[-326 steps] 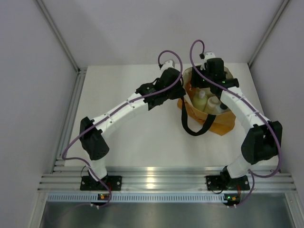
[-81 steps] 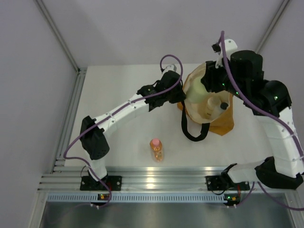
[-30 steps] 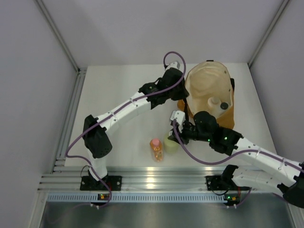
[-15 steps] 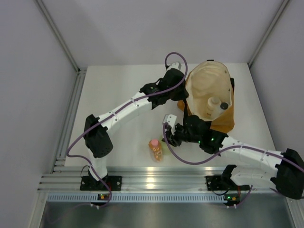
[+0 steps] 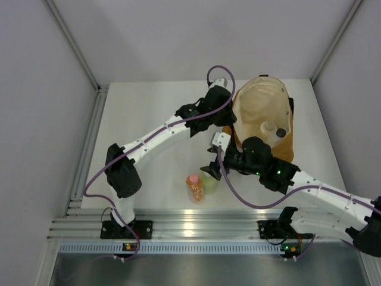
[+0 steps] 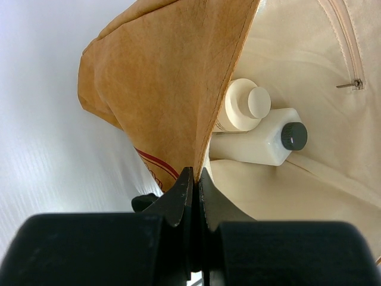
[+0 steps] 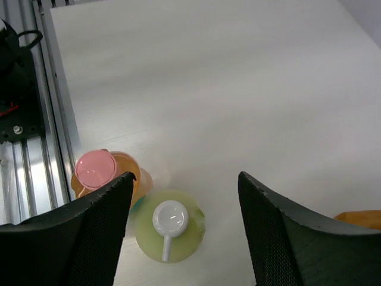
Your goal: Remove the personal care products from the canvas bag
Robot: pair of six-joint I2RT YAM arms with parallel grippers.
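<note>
Bottles are in two places, two out on the table (image 5: 137, 101) and two inside the bag (image 5: 255, 104). The orange bottle (image 5: 194, 187) stands upright, pink cap up, near the table's front edge. The green bottle (image 5: 209, 180) stands upright just beside it on its right. In the right wrist view the pair look close enough to touch, though I cannot tell whether they do. The right hand (image 5: 212, 168) hangs over the green bottle with its fingers (image 7: 98, 229) spread wide and holding nothing. In that view the white cap shows in the gap between them, nearer the finger on the orange bottle's side. The bag sits at the far right of the table, its mouth gaping so the cream lining faces the top camera. The left hand (image 6: 193, 177) has its jaws pressed tight together on the bag's near rim, pinching the cloth where the tan outside meets the lining. Inside, the cream bottle (image 6: 243, 107) turns its round cap toward the left wrist camera. The black-capped bottle (image 6: 256, 145) stands upright beside it, both low in the bag close to the pinched edge. A zip (image 6: 351, 83) runs along the lining further in, and a black handle (image 6: 146, 202) shows under the bag's outer wall beside the left hand
</note>
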